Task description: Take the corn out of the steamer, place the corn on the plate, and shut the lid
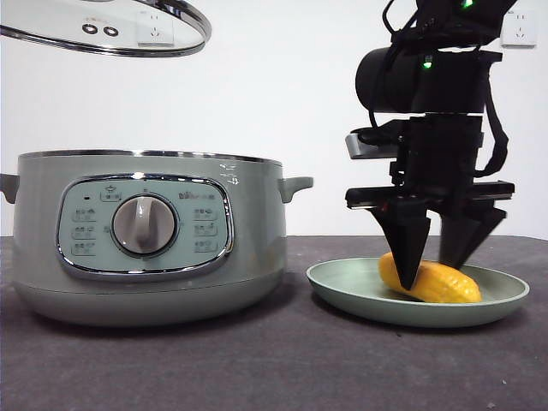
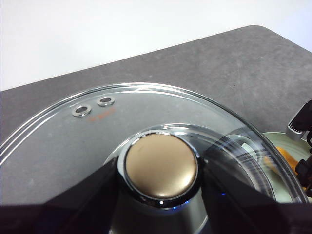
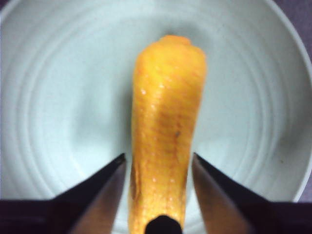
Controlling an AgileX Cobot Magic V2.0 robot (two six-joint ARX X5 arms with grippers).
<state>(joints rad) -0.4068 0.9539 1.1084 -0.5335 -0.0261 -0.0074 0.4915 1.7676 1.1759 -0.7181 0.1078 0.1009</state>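
Corn out of steamer, lying on plate at right. Right gripper astride it, fingers parted, seemingly released. Lid aloft over steamer, knob clamped by left gripper. Left: closing.

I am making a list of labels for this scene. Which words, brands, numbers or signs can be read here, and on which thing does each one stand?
No text can be read for sure.
Steamer control panel: small button icons and a short brand mark, too small to read.
Steamer wall near the rim: a small white mark, unreadable.
Lid: a faint reddish print beside the two vent holes, blurred.
Corn and plate: no text.
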